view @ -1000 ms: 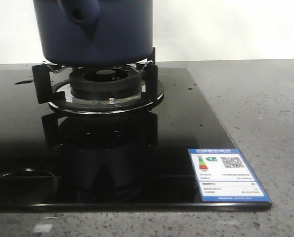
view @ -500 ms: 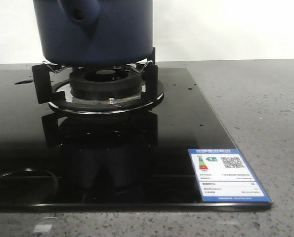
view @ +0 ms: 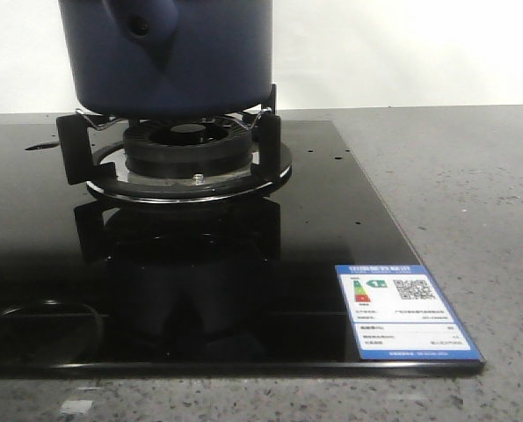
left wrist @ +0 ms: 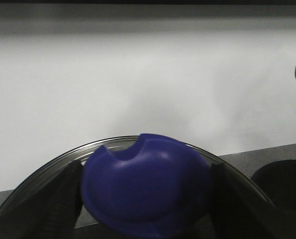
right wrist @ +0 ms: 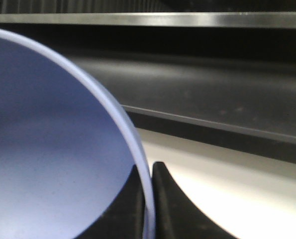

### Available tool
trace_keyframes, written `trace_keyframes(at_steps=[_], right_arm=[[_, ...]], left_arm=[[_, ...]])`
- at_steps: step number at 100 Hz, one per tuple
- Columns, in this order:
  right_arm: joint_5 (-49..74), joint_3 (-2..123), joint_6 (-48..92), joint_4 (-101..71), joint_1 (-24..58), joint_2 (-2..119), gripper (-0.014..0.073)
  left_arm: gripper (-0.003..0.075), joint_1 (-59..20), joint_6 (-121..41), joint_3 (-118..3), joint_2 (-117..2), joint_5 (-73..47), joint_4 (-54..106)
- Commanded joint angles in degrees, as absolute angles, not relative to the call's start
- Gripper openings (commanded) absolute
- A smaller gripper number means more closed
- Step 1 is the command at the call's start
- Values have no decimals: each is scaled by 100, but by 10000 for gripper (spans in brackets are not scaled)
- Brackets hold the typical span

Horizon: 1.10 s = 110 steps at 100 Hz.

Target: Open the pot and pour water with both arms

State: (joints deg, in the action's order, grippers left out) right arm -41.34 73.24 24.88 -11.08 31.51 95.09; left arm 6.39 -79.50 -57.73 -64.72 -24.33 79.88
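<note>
Front view shows the pot [view: 169, 57], dark navy with its holed side nub turned toward the camera, sitting on the burner grate [view: 177, 145] of the black glass hob [view: 331, 220], which lies on the grey speckled worktop [view: 454, 176]. The pot's top is cut off by the frame, so whether it is uncovered cannot be read there. Neither arm appears in that view.

Left wrist view has the left end effector [left wrist: 145, 199] closed on the blue knob [left wrist: 145, 191] of a glass lid [left wrist: 43, 172], its dark fingers [left wrist: 58, 204] pressed on either side, with a pale wall behind; I judge the lid is already lifted off. Right wrist view has the right end effector [right wrist: 148, 199] pinching the pale rim of a light blue bowl [right wrist: 48, 149] between its two fingers.

Opening looks done; pouring the water into the pot appears to remain, and no water is visible yet
</note>
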Motion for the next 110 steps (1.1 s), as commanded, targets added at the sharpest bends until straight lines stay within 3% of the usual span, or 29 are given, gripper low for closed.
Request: trace_keyframes(at_steps=[1, 61, 83, 110], right_arm=[[-4696, 7488, 2490, -999, 3141, 9153, -43], [-4443, 7501, 2490, -996, 3141, 9080, -43], [-2206, 7933, 2490, -1502, 2753, 8461, -43], [1511, 8302, 2326, -2215, 947, 7676, -43]], left_arm=[[369, 648, -7940, -5963, -6338, -2346, 8303], [369, 648, -7940, -5963, -6338, -2699, 8467], [369, 636, -7980, -5996, -6349, -3557, 8660], [369, -171, -8470, -6001, -6358, -3682, 9049]])
